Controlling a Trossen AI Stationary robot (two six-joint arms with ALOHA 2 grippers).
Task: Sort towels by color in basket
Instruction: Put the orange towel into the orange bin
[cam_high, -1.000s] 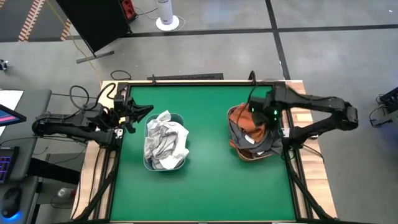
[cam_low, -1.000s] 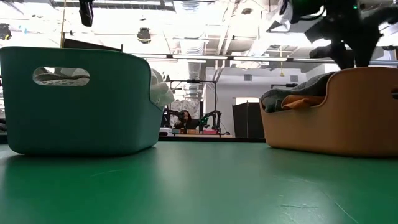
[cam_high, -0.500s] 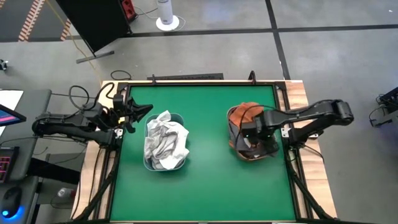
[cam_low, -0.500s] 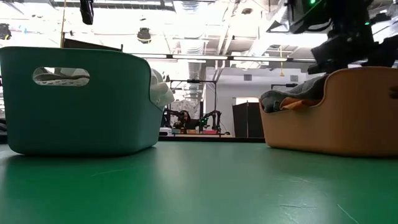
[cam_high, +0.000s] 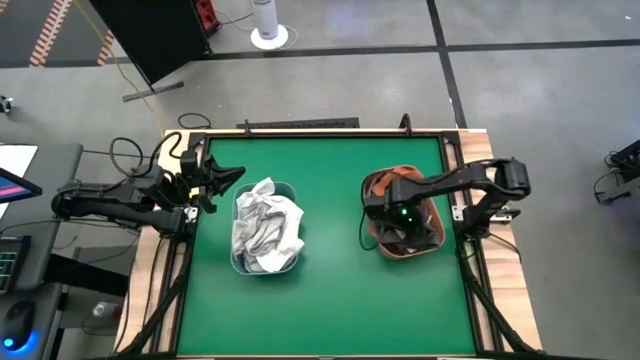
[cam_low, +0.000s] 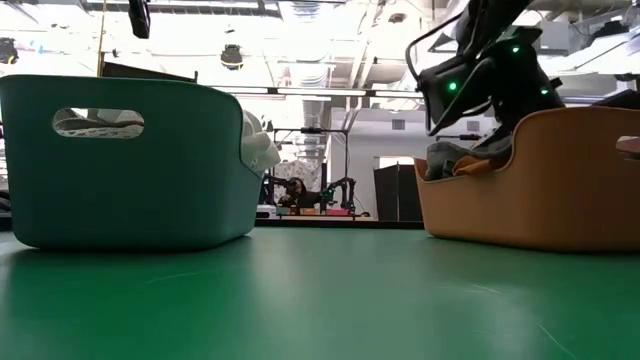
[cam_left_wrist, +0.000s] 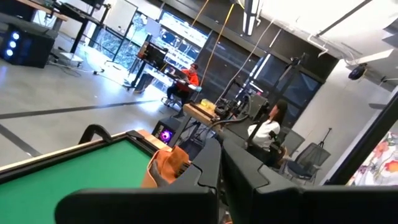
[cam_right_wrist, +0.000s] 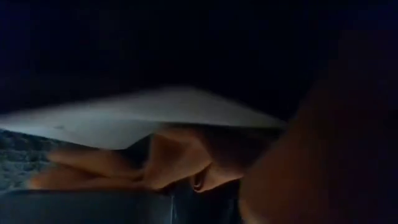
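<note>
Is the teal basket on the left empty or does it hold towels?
It holds towels: crumpled white and grey towels fill the teal basket above its rim.

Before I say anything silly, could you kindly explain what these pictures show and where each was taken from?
It is a two-armed robot at a green table, sorting towels by colour. One camera looks straight down, one sits at table height, and one rides on each wrist. The teal basket holds white and grey towels. The orange basket holds dark and rust-orange ones. The right gripper is down inside the orange basket; whether it holds anything is hidden. The left gripper waits, jaws shut and empty, at the table's left edge.
</note>
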